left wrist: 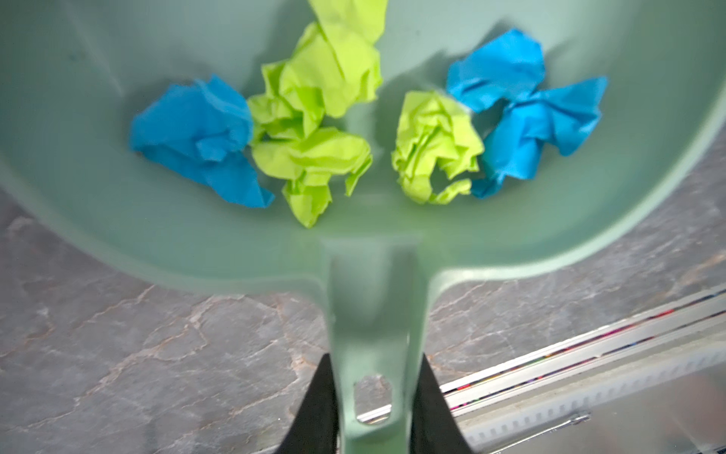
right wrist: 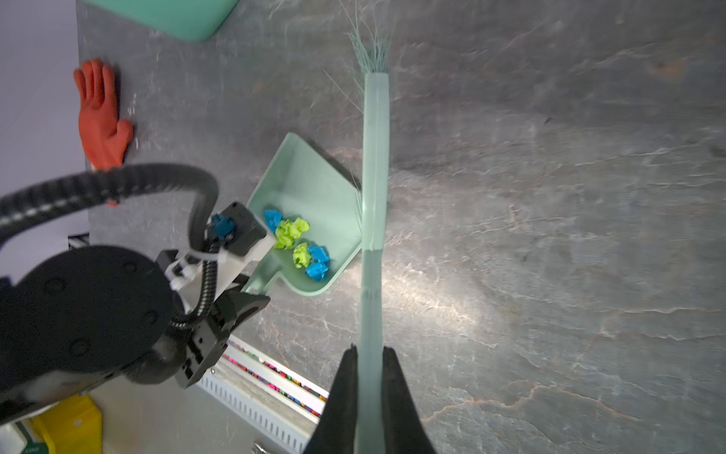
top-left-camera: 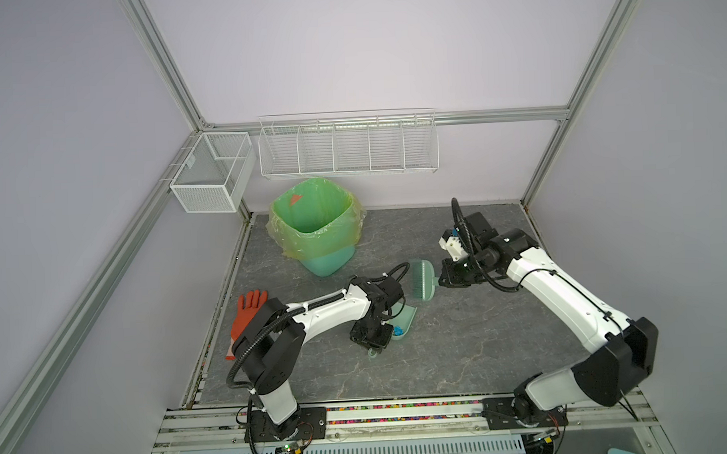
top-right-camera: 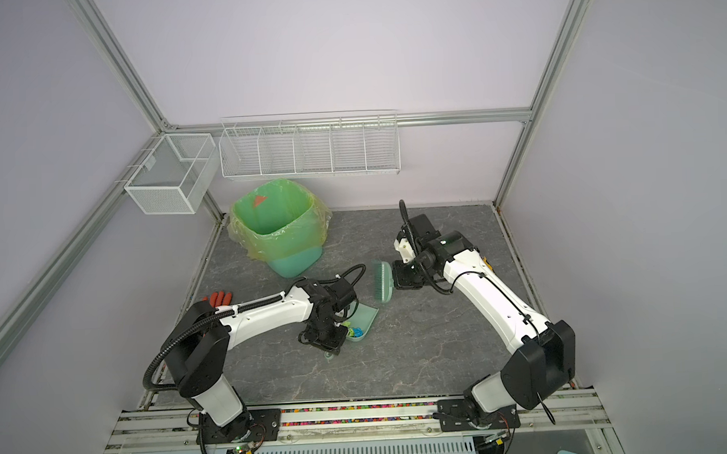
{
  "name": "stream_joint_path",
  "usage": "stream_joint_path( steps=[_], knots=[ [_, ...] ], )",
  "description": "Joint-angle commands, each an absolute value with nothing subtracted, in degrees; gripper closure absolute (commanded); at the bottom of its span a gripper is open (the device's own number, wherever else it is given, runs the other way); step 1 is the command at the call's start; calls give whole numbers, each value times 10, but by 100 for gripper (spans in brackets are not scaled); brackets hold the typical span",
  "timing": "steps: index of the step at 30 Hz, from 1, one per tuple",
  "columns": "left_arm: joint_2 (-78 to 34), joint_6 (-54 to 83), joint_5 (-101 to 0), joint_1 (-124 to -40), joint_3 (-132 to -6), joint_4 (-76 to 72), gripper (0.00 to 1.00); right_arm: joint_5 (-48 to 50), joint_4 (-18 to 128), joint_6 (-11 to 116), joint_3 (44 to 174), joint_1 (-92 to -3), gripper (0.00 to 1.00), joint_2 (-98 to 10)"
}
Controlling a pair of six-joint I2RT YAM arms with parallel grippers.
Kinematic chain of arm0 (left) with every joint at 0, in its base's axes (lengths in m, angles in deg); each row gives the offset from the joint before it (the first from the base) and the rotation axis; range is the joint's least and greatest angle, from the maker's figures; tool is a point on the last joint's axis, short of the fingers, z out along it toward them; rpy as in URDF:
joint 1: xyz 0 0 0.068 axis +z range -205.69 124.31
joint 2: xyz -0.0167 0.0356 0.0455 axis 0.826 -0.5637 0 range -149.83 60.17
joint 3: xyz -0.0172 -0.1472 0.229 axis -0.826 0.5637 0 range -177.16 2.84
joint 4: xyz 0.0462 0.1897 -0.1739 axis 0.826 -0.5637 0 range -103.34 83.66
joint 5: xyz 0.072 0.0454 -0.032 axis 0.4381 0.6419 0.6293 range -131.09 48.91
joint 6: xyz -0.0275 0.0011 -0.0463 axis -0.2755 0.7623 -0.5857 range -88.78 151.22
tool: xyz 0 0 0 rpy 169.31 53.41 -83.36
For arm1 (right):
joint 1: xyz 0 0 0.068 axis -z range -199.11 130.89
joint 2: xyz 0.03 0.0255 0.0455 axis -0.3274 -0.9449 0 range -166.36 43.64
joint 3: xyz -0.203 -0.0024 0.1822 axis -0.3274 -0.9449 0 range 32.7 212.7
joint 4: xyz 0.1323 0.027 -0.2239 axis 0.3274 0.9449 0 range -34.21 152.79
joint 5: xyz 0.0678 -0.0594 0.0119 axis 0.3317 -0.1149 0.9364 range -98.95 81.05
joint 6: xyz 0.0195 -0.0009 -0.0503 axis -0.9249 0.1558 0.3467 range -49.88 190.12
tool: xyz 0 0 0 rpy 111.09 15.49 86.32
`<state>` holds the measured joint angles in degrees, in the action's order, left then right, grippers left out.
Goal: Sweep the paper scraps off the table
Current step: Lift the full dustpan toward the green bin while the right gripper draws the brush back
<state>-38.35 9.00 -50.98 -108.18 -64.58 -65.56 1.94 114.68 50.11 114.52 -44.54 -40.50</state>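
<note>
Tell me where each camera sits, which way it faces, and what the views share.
Both top views: high at the front, looking down on the table, bin, left arm, right arm.
Left wrist: looks along the left gripper, clamping the dustpan handle; paper scraps inside.
Right wrist: looks along the right gripper, clamping the brush.
Shared: dustpan and scraps everywhere.

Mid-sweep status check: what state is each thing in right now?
Dustpan: tilted, handle gripped.
Paper scraps: visible ones inside the dustpan, near its handle.
Left gripper: shut on the dustpan handle.
Brush: held clear of the scraps.
Right gripper: shut on the brush handle.
Bin: upright, open, bag-lined.
Glove: lying flat on the table.
</note>
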Motion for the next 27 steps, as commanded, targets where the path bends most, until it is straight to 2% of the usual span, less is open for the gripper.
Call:
stream_joint_path(
  steps=[1,11,20,27],
  knots=[
    [-355,85,-490,-1078,-674,-668,100,13,1136,503,1153,-423,93,-384],
    [-371,90,-501,-1072,-796,-725,100,6,1083,471,1043,-384,93,-311],
    [-409,97,-509,-1008,-941,-765,100,-39,1080,465,999,-380,93,-261],
    [-438,95,-510,-995,-1078,-814,100,-19,1067,461,962,-380,93,-254]
  ],
)
